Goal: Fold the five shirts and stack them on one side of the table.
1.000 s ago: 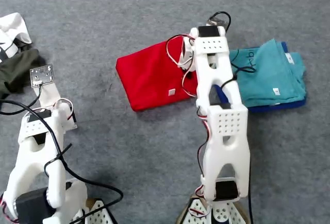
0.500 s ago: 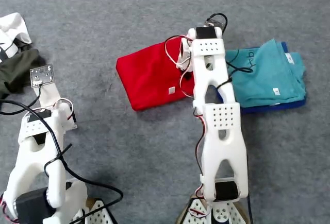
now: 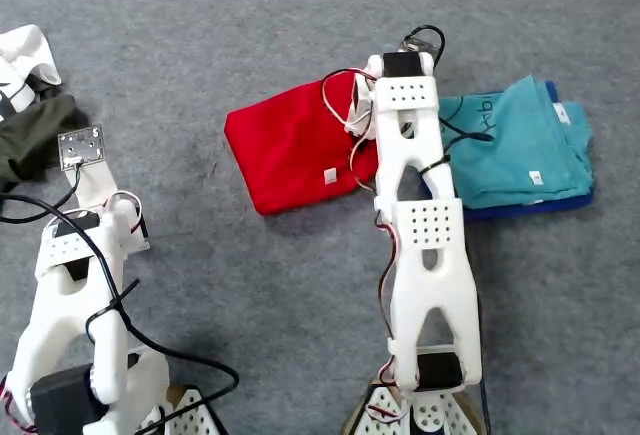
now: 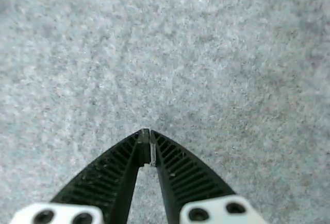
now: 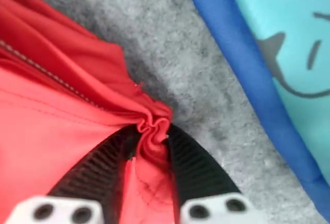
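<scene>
One red shirt [image 5: 51,110] clamped in right gripper [image 5: 153,132], shifted slightly leftward, left gripper [image 4: 146,144] together

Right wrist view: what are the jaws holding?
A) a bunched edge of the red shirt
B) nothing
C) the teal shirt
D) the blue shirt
A: the right gripper is shut on a puckered fold of the red shirt, while the blue shirt lies apart across the grey table.
</scene>
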{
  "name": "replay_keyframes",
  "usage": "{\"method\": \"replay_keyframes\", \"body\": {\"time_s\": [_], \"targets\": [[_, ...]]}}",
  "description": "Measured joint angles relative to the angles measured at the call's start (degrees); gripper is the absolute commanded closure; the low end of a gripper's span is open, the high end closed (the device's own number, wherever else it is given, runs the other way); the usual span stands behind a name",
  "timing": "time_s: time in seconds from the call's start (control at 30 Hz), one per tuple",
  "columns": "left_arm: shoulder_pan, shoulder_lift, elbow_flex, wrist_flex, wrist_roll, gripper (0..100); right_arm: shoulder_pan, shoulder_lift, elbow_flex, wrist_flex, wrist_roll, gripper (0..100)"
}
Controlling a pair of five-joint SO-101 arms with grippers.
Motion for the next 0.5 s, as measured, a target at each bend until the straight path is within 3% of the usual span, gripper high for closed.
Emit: {"method": "replay_keyframes", "body": {"time_s": [0.37,0.5], "targets": [[0.0,0.0,0.0,0.0,0.18,98,0.0,0.0,-0.62,0.44,2.73,99.6],[0.0,0.09,-5.54,7.38,4.31,96,0.09,0.0,-0.62,0.44,6.24,99.7]]}}
